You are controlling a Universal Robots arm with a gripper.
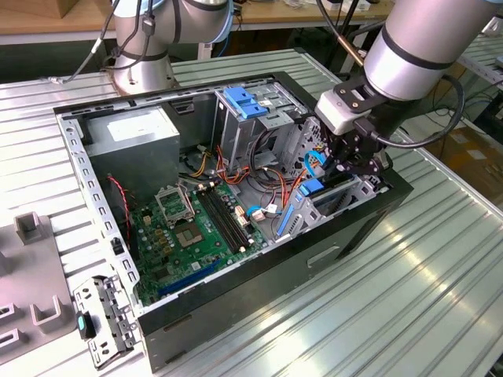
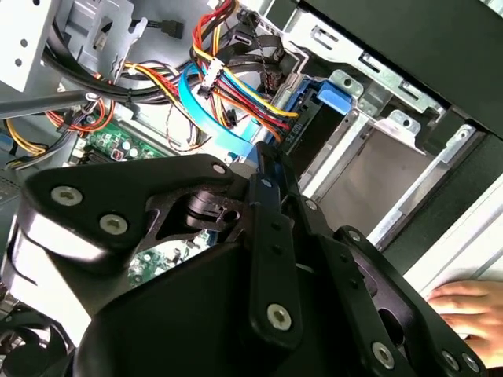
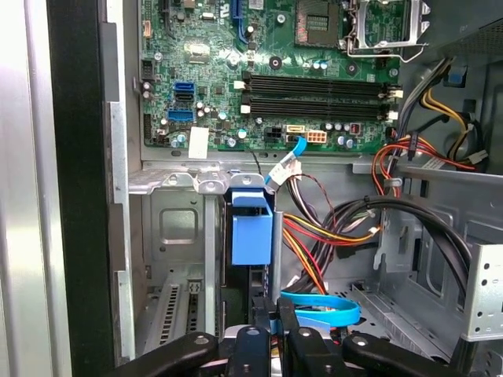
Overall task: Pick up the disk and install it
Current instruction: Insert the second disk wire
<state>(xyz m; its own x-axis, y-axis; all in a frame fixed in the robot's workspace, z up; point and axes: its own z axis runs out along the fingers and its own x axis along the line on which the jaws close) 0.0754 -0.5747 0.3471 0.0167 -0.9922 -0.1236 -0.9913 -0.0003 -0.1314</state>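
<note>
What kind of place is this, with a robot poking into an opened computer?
Probably a robotics lab or test workshop. An open computer case lies on a ribbed metal table, a second robot arm's base is mounted behind it, and wooden workbenches line the back.

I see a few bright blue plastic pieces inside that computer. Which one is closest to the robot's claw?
The blue plastic tab directly under the gripper, at the case's edge on the exterior view's right. The larger blue tab tops the metal drive cage, farther off.
</note>
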